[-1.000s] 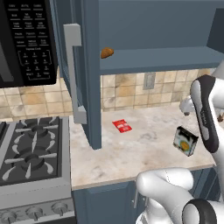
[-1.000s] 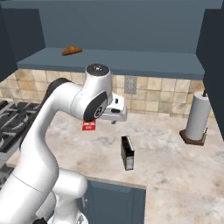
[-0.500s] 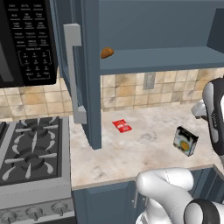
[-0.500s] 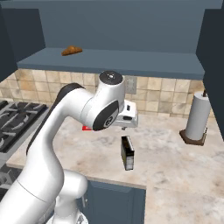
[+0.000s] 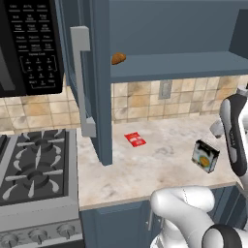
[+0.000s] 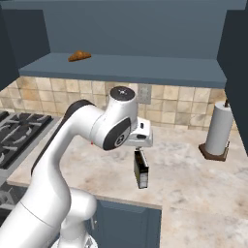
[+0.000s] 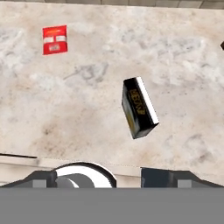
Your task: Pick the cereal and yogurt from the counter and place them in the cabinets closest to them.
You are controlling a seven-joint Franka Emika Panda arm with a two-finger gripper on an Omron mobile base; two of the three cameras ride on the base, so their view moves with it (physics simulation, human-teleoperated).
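A cereal box (image 5: 205,156) stands upright on the beige stone counter (image 5: 160,164), near its front edge. A flat red packet (image 5: 135,139) lies on the counter well to the left of the box, closer to the tiled wall. The robot's gripper (image 6: 141,151) hangs just above the box with its jaws spread wide, holding nothing. Above the box is an open blue cabinet shelf (image 6: 121,69) with a small brown item (image 6: 79,56) on it. A paper towel roll (image 6: 216,131) stands to the right of the box.
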